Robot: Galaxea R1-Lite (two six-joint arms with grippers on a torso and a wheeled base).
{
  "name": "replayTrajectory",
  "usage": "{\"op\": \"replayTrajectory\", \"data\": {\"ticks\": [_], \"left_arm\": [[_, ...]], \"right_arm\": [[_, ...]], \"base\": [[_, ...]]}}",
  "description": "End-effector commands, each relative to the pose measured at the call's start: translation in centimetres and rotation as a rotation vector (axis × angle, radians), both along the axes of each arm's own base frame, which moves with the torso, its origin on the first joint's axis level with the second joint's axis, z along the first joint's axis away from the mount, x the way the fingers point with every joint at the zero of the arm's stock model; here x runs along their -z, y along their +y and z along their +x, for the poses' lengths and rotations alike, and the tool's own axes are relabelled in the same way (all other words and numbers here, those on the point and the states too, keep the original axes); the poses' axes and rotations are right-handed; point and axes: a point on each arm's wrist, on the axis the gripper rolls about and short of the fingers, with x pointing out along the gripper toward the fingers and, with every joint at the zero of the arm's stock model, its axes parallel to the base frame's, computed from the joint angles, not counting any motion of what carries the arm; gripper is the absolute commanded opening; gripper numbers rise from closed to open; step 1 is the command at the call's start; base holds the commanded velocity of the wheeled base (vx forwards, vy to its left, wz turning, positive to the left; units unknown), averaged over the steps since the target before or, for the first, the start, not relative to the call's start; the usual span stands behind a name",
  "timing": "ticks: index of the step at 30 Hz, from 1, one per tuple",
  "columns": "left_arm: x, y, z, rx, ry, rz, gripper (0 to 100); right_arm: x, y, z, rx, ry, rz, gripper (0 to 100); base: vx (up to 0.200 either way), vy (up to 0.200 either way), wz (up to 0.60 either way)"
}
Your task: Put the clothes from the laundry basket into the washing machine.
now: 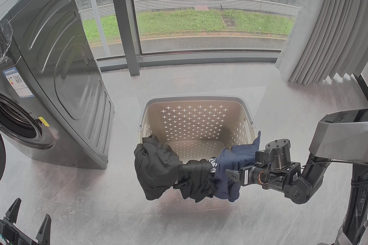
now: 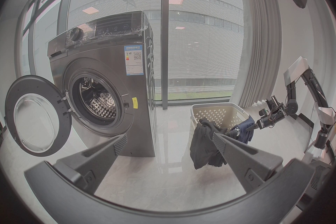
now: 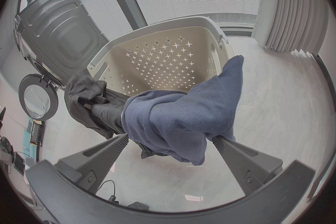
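From where I stand there is one washer (image 1: 65, 66) and one basket (image 1: 195, 98). Two garments, one black (image 1: 157, 167) and one blue (image 1: 234, 163). One curtain (image 1: 329, 20).

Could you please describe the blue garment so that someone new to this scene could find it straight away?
Find the beige laundry basket on the floor to the right of the washing machine. Two garments hang over its near rim. The blue garment is the one on the robot's right, beside the right gripper; its neighbour, the black garment, is darker and hangs to the left.
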Motion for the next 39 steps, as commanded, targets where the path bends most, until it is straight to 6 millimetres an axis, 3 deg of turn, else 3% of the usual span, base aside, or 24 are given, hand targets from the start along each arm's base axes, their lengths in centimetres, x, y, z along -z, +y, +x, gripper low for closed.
{"op": "replayTrajectory", "data": {"ticks": [1, 12, 13, 26, 35, 36, 39], "left_arm": [[0.5, 0.0, 0.0, 0.0, 0.0, 0.0, 100], [0.5, 0.0, 0.0, 0.0, -0.002, 0.0, 100], [0.5, 0.0, 0.0, 0.0, -0.002, 0.0, 100], [0.5, 0.0, 0.0, 0.0, 0.0, 0.0, 100], [0.5, 0.0, 0.0, 0.0, -0.002, 0.0, 100], [0.5, 0.0, 0.0, 0.0, -0.002, 0.0, 100], [0.5, 0.0, 0.0, 0.0, 0.0, 0.0, 100]], "right_arm": [[0.0, 0.1, 0.4, 0.003, -0.009, 0.005, 100], [0.0, 0.5, 1.0, 0.032, -0.031, 0.022, 100], [0.0, 0.5, 1.0, 0.032, -0.03, 0.025, 0], [-0.2, 1.8, -0.8, 0.013, 0.005, 0.077, 0], [-0.4, 0.9, -2.1, 0.042, 0.004, 0.049, 0], [-0.4, 0.9, -2.1, 0.041, -0.001, 0.049, 100], [-0.7, 1.0, -2.0, 0.039, -0.023, 0.063, 100]], "base": [[0.0, 0.0, 0.0], [0.0, 0.0, 0.0], [0.0, 0.0, 0.0], [0.0, 0.0, 0.0], [0.0, 0.0, 0.0], [0.0, 0.0, 0.0], [0.0, 0.0, 0.0]]}}
